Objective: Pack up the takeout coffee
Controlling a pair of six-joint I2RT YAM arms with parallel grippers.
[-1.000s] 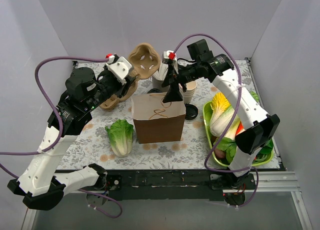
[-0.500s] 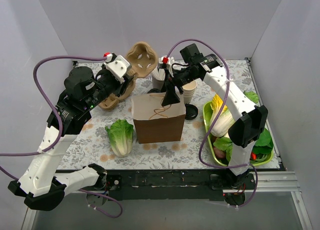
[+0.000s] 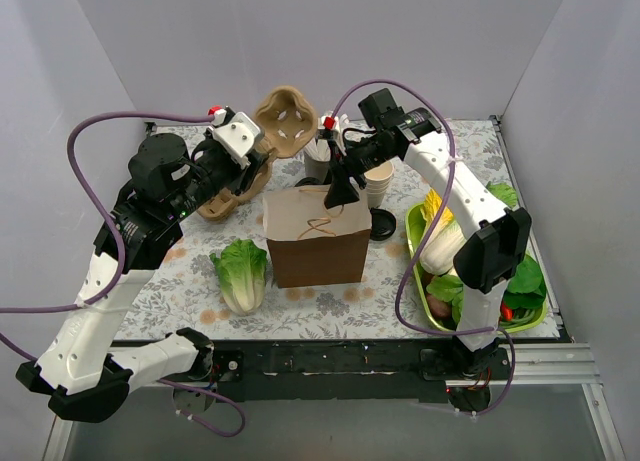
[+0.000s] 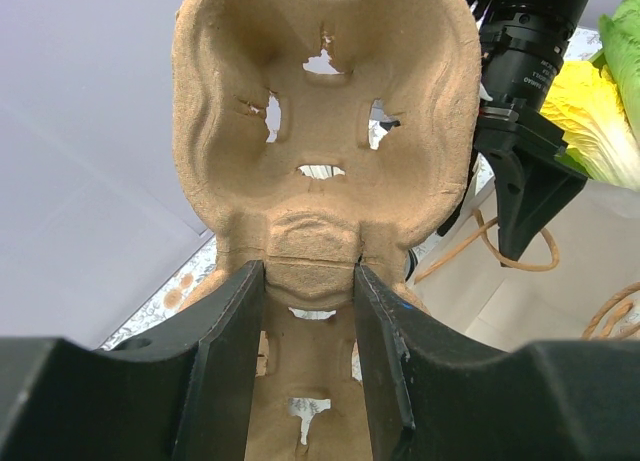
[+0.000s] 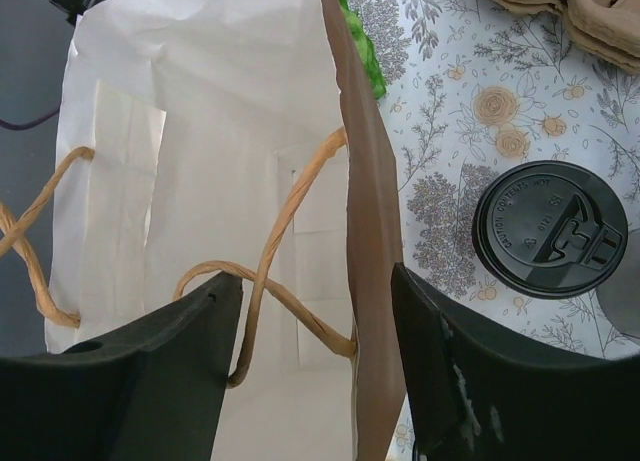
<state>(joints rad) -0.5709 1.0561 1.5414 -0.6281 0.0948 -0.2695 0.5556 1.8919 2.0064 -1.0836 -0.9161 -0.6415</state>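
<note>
**Item 1, takeout coffee** [image 3: 383,224]. We find only a black cup lid lying flat on the counter [image 3: 330,303] just beside the right wall of the paper bag [image 3: 318,246], outside it. From the right wrist we see this round black lid [image 5: 550,229] from above, on the floral cloth.

**Item 2, right claw** [image 3: 340,189]. We log it poised over the bag's rear rim, jaws wide. In the wrist view [image 5: 315,281] the brown bag wall runs up between the two fingers, one finger [image 5: 150,381] over the white-lined inside and the other on the outside. We see neither finger pressing the wall. The twine handles [image 5: 290,221] lie loose inside the mouth.

**Item 3, left claw** [image 3: 262,149]. We record it raised behind the bag, clamped on a pulp cup carrier [image 3: 288,119]. The wrist view [image 4: 308,271] shows both fingers pinching the carrier's narrow waist, with its one four-slotted cup pocket standing above them.

**Item 4, other stock on the counter.**
- A stack of further pulp carriers [image 3: 222,199], left of the bag.
- A green leafy cabbage [image 3: 241,271], near the bag's front left corner.
- A stack of lidless cream cups [image 3: 379,184] and a grey cup of white sticks [image 3: 317,163], behind the bag.
- A green tray [image 3: 413,251] of vegetables, at the right.
</note>
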